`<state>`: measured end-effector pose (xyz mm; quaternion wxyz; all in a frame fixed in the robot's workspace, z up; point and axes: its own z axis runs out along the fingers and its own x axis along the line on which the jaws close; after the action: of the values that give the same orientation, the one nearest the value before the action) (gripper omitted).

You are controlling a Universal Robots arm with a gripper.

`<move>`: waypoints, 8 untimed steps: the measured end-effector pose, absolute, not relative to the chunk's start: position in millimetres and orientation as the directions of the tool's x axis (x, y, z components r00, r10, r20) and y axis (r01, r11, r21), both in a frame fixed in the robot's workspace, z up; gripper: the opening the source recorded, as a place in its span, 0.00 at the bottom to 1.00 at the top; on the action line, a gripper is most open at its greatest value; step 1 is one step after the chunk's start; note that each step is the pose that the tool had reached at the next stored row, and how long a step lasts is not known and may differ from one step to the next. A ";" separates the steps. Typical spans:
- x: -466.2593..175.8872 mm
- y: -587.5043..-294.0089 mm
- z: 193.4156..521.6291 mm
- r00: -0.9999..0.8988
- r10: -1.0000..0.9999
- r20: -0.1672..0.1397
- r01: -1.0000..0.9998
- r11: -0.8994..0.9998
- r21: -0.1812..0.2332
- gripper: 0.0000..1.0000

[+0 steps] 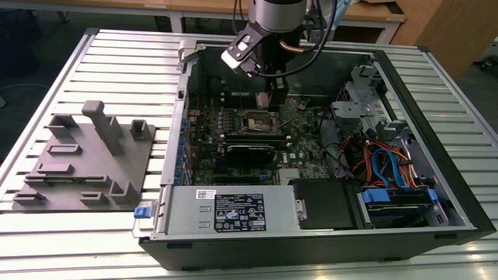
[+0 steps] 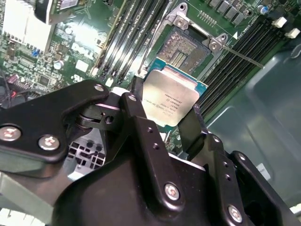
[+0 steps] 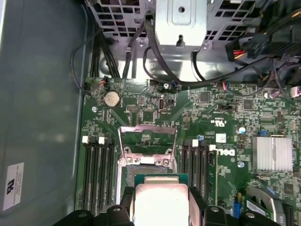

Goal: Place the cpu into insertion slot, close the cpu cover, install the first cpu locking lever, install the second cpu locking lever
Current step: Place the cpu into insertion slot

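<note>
I hold the cpu (image 2: 173, 96) by 2 opposite edges in the part-open gripper (image 2: 165, 109), close above the open insertion slot (image 2: 184, 47) and not yet seated; I judge it light, stiff and smooth, with a fragile underside, so only the edges are safe to grip.

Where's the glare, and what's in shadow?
First wrist view: the cpu lid washes out near white, and the heatsink is bright too. Second wrist view: milder sheen on the cpu, heatsink blown out. Exterior view: case interior dim around the slot, table bright.
</note>
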<state>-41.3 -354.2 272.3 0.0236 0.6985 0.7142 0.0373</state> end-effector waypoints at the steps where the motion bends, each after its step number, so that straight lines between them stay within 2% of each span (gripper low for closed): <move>1: -41.7 -353.5 270.5 -0.023 1.000 0.018 0.996 0.021 0.086 0.54; 8: -42.7 -351.0 257.6 -0.023 1.000 0.018 0.996 0.021 0.088 0.54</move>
<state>-42.7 -351.0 257.6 0.0241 0.6985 0.7142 0.0379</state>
